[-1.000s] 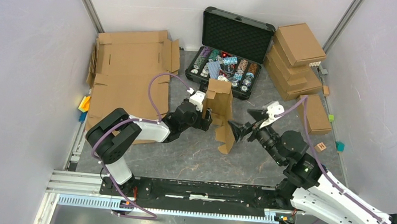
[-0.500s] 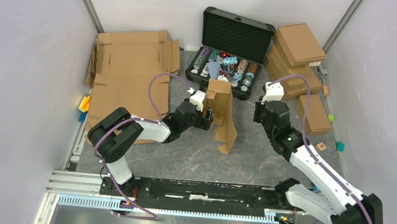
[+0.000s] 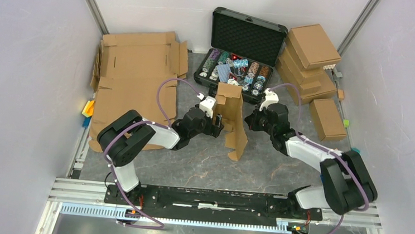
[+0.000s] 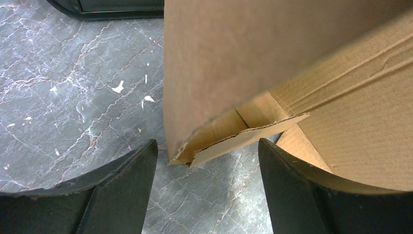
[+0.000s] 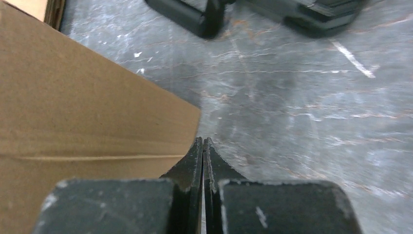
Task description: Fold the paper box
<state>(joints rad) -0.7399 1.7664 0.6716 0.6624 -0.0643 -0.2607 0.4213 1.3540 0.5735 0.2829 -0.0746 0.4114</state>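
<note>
The paper box (image 3: 231, 114) stands upright and half folded at the table's middle, with a loose flap (image 3: 236, 144) trailing toward the near side. My left gripper (image 3: 219, 124) is at its left side, open. In the left wrist view a lower corner of the box (image 4: 234, 134) hangs just ahead of the gap between the black fingers (image 4: 122, 190), which do not touch it. My right gripper (image 3: 249, 122) is low at the box's right side. In the right wrist view that gripper (image 5: 202, 142) is shut on nothing, its tip at the edge of a brown panel (image 5: 73, 122).
An open black case (image 3: 248, 35) of poker chips stands right behind the box. Large cardboard sheets (image 3: 135, 78) lie at the back left. A stack of folded boxes (image 3: 310, 58) and one small box (image 3: 327, 118) sit at the right. Coloured blocks (image 3: 88, 107) lie by the left wall.
My right arm has swung from the near right in to the box's right side, and its gripper has shut. The left arm has hardly moved, its jaws a little narrower.
</note>
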